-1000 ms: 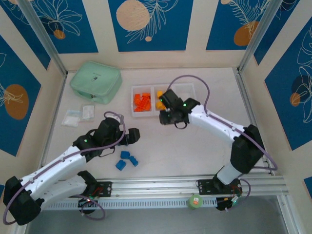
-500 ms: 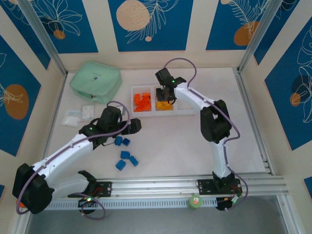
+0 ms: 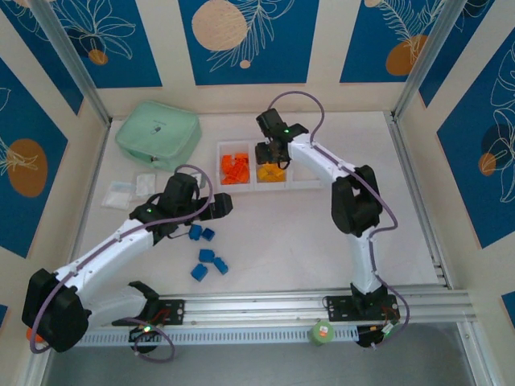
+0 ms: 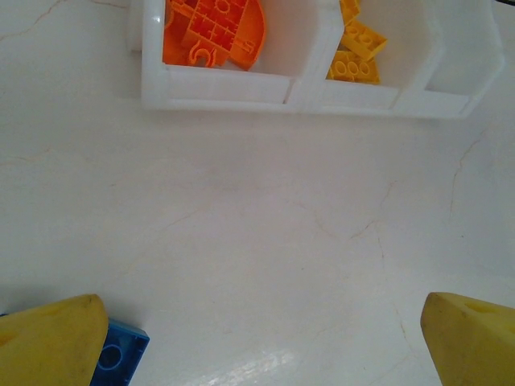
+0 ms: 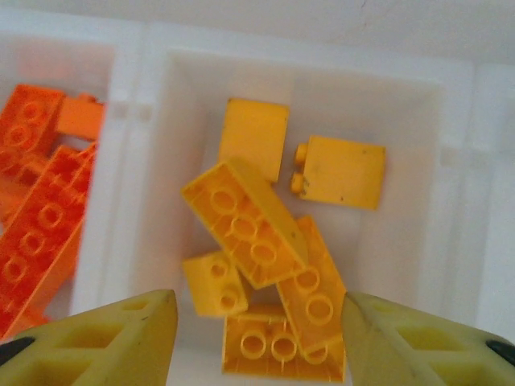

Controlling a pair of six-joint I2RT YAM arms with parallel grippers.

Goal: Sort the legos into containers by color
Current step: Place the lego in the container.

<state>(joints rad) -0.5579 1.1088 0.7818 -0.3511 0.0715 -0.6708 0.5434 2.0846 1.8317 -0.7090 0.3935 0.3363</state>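
Three joined white bins (image 3: 254, 187) stand at the table's back. Red-orange bricks (image 3: 234, 170) fill the left one, yellow-orange bricks (image 3: 272, 174) lie in the middle one, and the right one (image 3: 308, 163) looks bare. My right gripper (image 3: 271, 155) hovers open over the middle bin; in its wrist view the yellow bricks (image 5: 251, 227) lie loose below the spread fingers (image 5: 109, 342). My left gripper (image 3: 222, 207) is open above bare table in front of the bins (image 4: 225, 87), a blue brick (image 4: 121, 359) by its left finger. Several blue bricks (image 3: 207, 255) lie near the front.
A mint green zip case (image 3: 158, 134) sits at the back left, with small clear bags (image 3: 131, 189) in front of it. An aluminium rail (image 3: 306, 305) runs along the near edge. Open table stretches to the right of the blue bricks.
My right gripper swung from in front of the bins to above the middle bin. My left gripper edged toward the bins, uncovering two blue bricks beneath it.
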